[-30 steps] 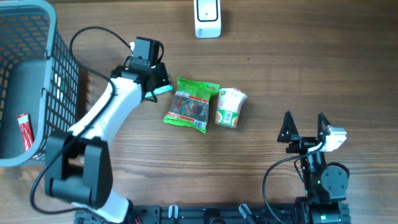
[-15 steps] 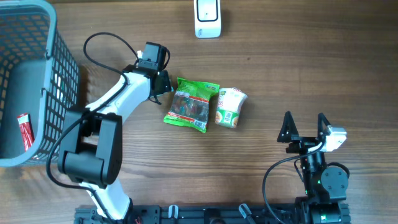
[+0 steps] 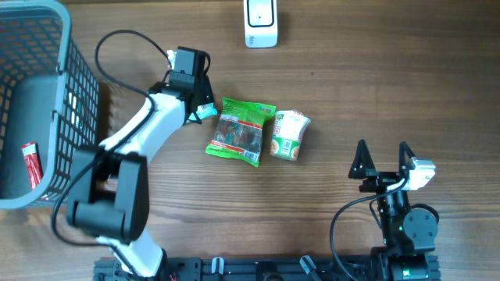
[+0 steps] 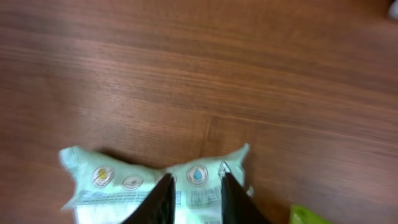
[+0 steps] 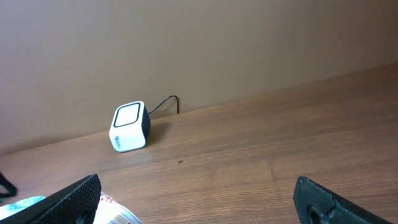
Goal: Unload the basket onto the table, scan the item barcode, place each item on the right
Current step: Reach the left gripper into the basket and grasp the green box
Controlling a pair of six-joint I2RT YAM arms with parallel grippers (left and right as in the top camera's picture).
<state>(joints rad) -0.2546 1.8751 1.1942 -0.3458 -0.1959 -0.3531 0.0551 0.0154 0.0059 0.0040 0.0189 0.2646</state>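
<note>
Compared with half a second ago, my left gripper (image 4: 195,173) has pulled back a touch toward the basket side. The mint packet (image 4: 106,183), hidden under my wrist then, now shows its pale end at my fingertips (image 4: 166,193). My elbow has swung left too. The two fingers stand narrowly apart with the packet's top edge showing in the gap. I cannot tell whether they pinch it or only straddle it. It lies flat on the table (image 3: 391,78), as it did a second ago. Just to its right sits the green snack bag (image 3: 241,131), apart from the packet by a thin strip of wood. The cup (image 3: 289,134) lies on its side touching the bag's far edge. Neither has shifted. To my left the basket (image 3: 61,47) has its wire wall near my forearm, so room is tight there. The wood beyond the packet is open up to the scanner (image 3: 260,23) at the far edge. My right gripper (image 3: 383,160) has not moved and stands spread wide, holding nothing, well apart from everything. The surface is brown wood grain, and a plain tan wall (image 5: 249,37) rises behind the scanner.
</note>
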